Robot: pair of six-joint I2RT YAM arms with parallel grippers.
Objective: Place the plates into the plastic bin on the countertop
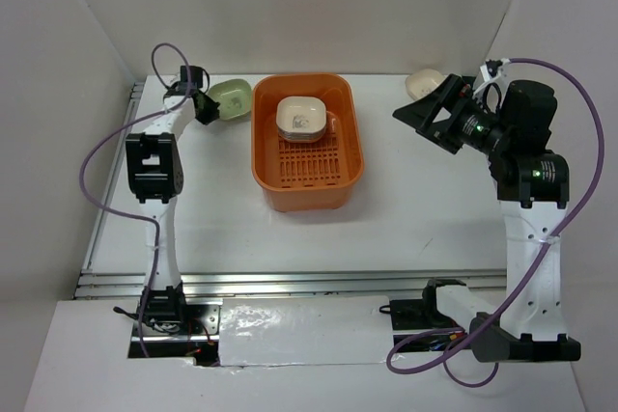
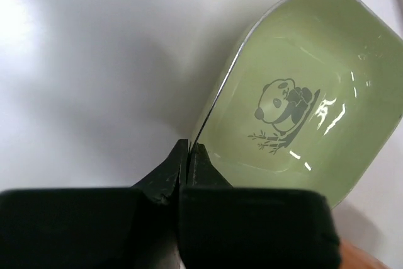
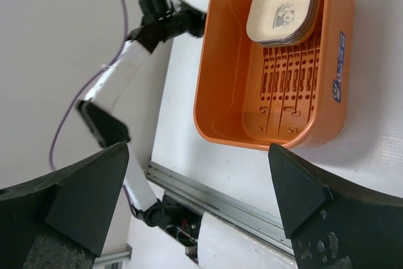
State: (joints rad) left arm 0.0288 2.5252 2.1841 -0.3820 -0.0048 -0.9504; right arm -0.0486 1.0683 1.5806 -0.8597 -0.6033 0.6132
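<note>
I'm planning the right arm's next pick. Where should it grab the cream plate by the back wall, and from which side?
Pinch the rim of the cream plate, one finger inside, one outside, as the left gripper holds the green plate. It seems to lie flat and shallow, so only the rim offers a catch. Come from above onto its near edge, since the wall stands close behind.

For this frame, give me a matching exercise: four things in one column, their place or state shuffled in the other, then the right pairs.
1. green panda plate
2. stack of plates
3. lone cream plate
4. right gripper

A. open, holding nothing
B. inside the orange bin
C. rim pinched by the left fingers
D. on the countertop, far right, outside the bin

Pairs: 1-C, 2-B, 3-D, 4-A
</note>
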